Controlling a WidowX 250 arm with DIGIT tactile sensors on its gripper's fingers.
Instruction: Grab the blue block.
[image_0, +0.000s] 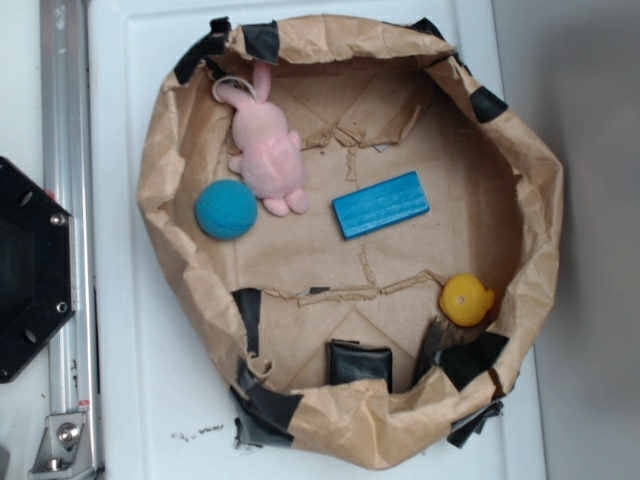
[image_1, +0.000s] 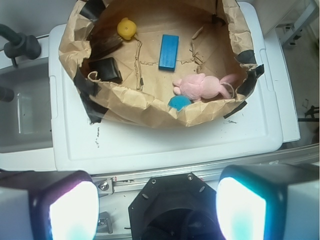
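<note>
Brown crumpled paper bin (image_0: 160, 180) on the white tabletop (image_0: 140, 400) holds the ridged, flat blue block (image_0: 381, 204) at its centre, lying apart from the pink plush bunny (image_0: 266, 150), fuzzy teal ball (image_0: 225, 209) and yellow duck (image_0: 466, 298). The hand (image_1: 157, 210) is spread wide, well outside the bin.

Blue block (image_0: 381, 204) – matt, finely ridged; basin (image_0: 520, 190) – crumpled brown paper; bunny (image_0: 267, 155) – fuzzy pink plush.

Black hexagonal robot base (image_1: 172, 207) with screws; dark claw fingers (image_1: 60, 207) with pale, glaring pads.
</note>
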